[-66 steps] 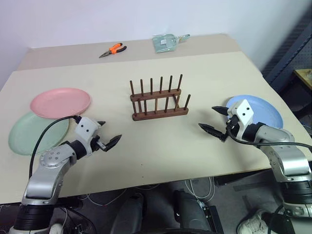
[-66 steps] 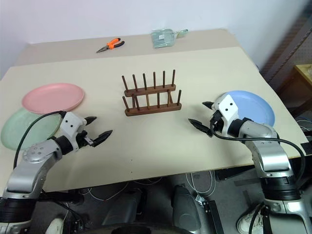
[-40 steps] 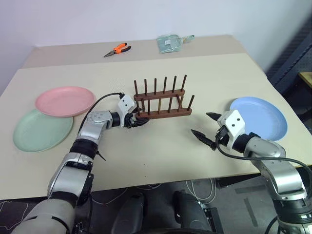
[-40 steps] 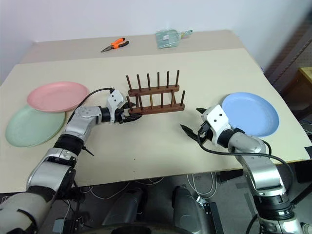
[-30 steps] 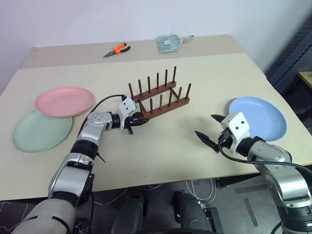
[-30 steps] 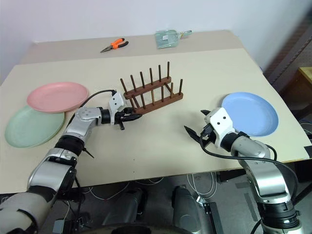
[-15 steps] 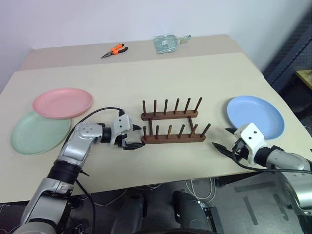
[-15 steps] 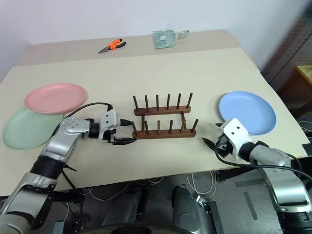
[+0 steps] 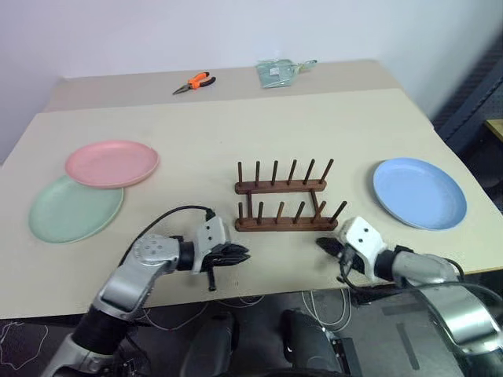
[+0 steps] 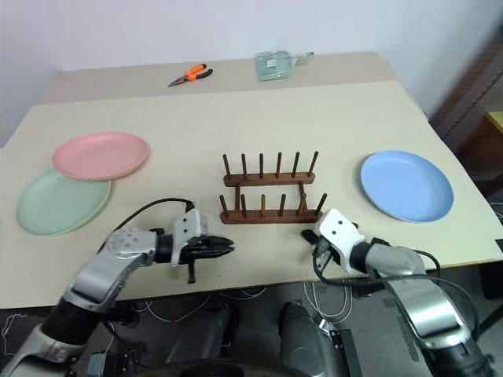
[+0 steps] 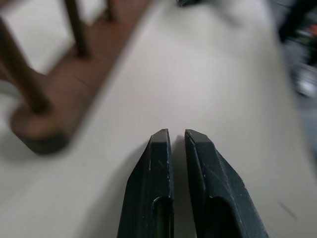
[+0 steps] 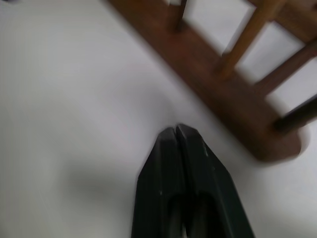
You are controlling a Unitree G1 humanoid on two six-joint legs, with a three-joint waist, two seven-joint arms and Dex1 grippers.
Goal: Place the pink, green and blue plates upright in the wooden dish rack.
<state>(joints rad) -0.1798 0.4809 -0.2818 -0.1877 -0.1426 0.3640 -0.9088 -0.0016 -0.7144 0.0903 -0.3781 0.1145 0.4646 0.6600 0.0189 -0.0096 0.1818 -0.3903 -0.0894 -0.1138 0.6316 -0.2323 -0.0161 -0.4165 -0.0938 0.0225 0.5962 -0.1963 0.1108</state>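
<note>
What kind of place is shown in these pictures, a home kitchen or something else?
Probably a lab or workshop, not a kitchen: a plain beige table against a bare wall, orange-handled pliers at its far edge, and loose cables on the floor beneath it.

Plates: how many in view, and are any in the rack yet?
3, none racked. Pink plate lies far left, overlapping the green plate just nearer the robot; blue plate lies flat right of the empty wooden dish rack.
</note>
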